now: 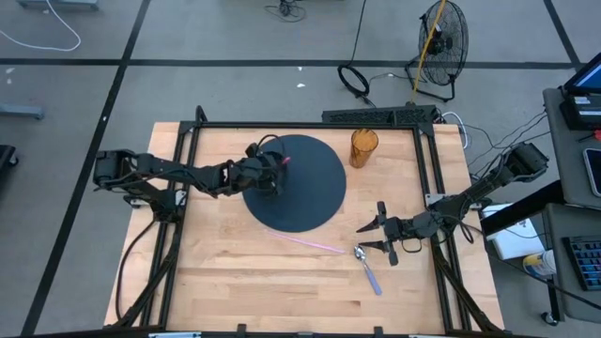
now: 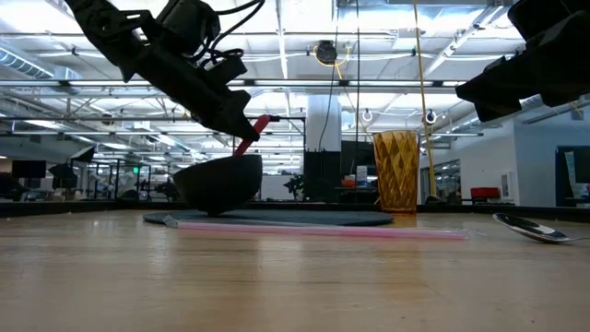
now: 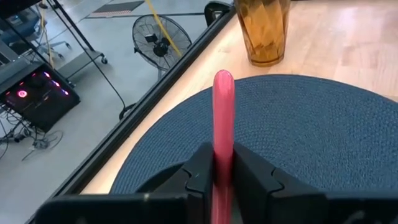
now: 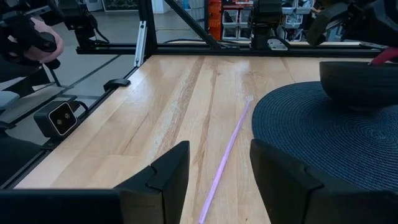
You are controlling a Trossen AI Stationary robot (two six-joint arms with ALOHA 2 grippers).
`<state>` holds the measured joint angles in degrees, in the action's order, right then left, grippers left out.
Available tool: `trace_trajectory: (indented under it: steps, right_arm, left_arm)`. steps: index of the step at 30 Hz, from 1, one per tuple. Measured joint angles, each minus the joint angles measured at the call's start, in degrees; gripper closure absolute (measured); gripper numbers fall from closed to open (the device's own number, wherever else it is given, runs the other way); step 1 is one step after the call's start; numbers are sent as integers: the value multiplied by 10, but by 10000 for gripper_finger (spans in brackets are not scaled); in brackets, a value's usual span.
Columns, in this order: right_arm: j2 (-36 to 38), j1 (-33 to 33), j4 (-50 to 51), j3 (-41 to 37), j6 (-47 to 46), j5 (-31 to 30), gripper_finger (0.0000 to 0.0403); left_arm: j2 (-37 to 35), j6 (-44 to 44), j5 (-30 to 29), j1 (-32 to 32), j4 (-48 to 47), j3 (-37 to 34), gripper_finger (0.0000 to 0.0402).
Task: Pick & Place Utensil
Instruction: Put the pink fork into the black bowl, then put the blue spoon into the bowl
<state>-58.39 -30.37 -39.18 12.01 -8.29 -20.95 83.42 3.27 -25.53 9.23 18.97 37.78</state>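
**Pink utensil held over the bowl**

My left gripper (image 3: 222,180) was clamped on a pink plastic utensil handle (image 3: 223,118), its two dark fingers (image 3: 200,171) pressed against either side of it. I held it tilted, its lower end down inside a dark round bowl (image 2: 219,182). The bowl sat on the left part of a round dark-blue woven placemat (image 1: 315,192) on the light wooden table (image 1: 235,268).

My right gripper (image 1: 383,235) waited with its fingers apart over the table's right side, just off the mat. Near it, a silver metal spoon (image 1: 367,267) lay on the wood, and a thin pink straw (image 1: 310,242) lay along the mat's front edge. An amber faceted plastic tumbler (image 1: 363,147) stood upright at the table's far edge, just beside the mat.
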Motion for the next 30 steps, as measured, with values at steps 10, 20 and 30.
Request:
trace_trajectory:
  steps: [10,20,30]
  right_arm:
    - [0,0,0,0,2,0,239]
    - [0,0,0,0,2,0,239]
    - [0,0,0,0,2,0,239]
  left_arm:
    - [0,-2,16,0,2,0,358]
    - [0,-6,35,1,1,0,305]
    - [0,-6,35,1,1,0,312]
